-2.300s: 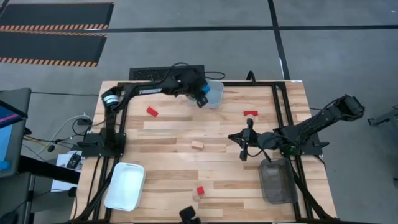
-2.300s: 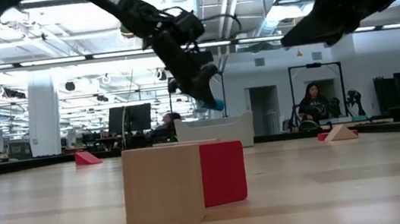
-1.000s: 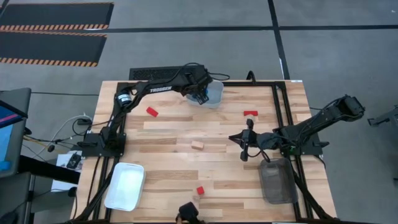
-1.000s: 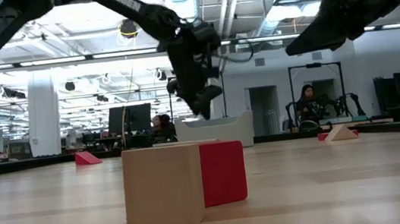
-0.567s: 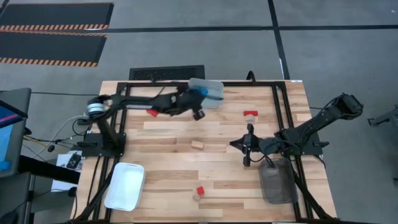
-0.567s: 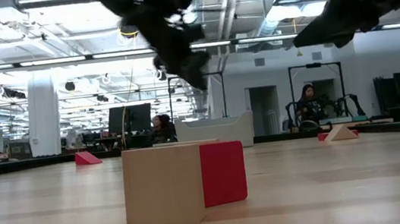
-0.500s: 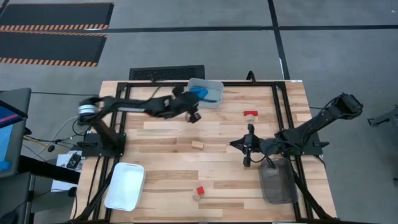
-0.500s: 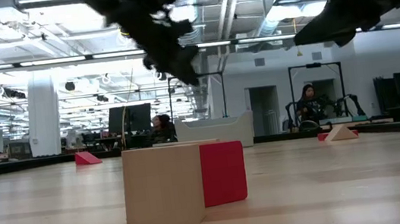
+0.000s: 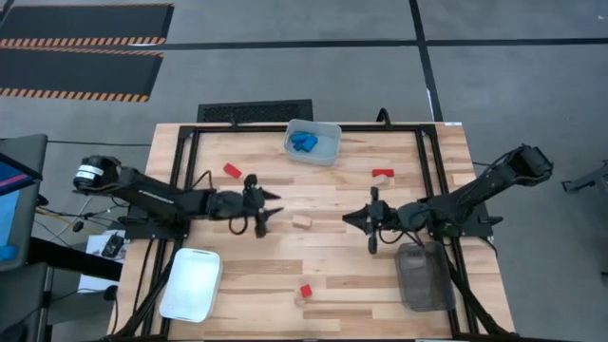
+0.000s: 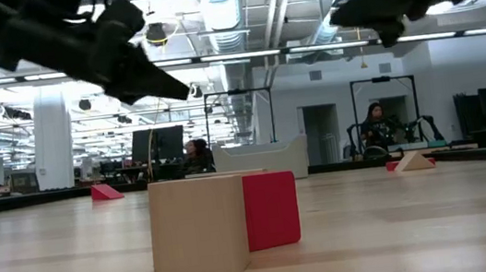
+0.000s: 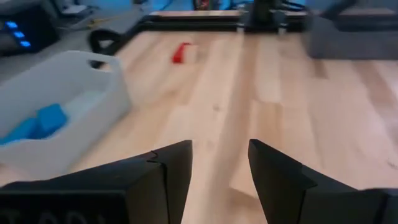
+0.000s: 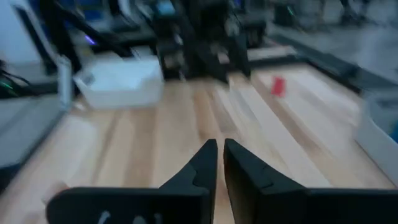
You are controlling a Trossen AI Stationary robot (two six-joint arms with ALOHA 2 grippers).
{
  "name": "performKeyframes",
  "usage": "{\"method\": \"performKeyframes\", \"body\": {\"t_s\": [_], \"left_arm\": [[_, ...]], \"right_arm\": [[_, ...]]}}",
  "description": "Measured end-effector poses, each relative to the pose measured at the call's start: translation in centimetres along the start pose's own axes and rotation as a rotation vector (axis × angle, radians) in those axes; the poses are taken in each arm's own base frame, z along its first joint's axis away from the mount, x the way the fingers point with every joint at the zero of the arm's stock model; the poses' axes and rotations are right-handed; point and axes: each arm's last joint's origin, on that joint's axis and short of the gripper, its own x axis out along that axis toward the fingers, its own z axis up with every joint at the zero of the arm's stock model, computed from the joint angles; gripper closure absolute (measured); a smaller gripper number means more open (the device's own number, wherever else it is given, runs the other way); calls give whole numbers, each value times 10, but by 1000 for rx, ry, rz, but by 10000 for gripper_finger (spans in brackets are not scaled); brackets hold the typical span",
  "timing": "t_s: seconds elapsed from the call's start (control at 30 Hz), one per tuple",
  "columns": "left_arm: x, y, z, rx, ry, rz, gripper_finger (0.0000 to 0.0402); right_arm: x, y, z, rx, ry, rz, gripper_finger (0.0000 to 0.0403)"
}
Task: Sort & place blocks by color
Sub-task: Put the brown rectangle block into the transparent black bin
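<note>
My left gripper (image 9: 270,211) (image 11: 219,167) is open and hovers over the table's middle, just left of a tan block (image 9: 302,221) (image 11: 244,182). My right gripper (image 9: 367,220) (image 12: 220,155) is slightly open and hovers right of that block, touching nothing. Blue blocks (image 9: 305,142) (image 11: 38,122) lie in the clear bin (image 9: 327,144). A red block (image 9: 233,171) lies far-left. A red block beside a tan one (image 9: 383,176) lies far-right. Near the front edge, a red block (image 9: 306,292) (image 10: 271,209) stands against a tan one (image 10: 198,225).
A white bin (image 9: 190,283) (image 12: 118,81) sits at the near left and a grey bin (image 9: 423,275) at the near right. Black frame rails (image 9: 432,180) run along both sides of the table. People sit in the room behind (image 10: 380,128).
My left gripper has swung away from above the clear bin at the far edge, toward the near side and a little left, and now points level at the tan block in the middle. The blue blocks stay in the bin.
</note>
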Motion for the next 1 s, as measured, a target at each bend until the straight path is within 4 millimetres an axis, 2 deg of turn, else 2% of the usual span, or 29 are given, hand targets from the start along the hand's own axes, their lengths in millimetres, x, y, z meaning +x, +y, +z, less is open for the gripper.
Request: {"method": "performKeyframes", "body": {"t_s": [0.17, 0.33, 0.4, 0.57, 0.77, 1.0], "left_arm": [[-6, -20, -6, 12, 7, -68, 252], [-12, -33, -10, 27, 20, -113, 252], [-14, -37, -11, 21, 17, -92, 252], [-18, -37, -18, -27, 45, 82, 252], [-22, -39, -24, -54, 84, 108, 252], [-23, -42, -24, -59, 80, 102, 252]], "right_arm": [[29, 5, 1, -69, -29, 18, 311], [66, 6, 1, -88, -4, -29, 254], [81, 7, 2, -89, 4, -47, 229], [113, 6, 0, -104, 58, -85, 185], [134, 10, 5, -108, 74, -99, 176], [138, 18, 9, -107, 65, -73, 190]]}}
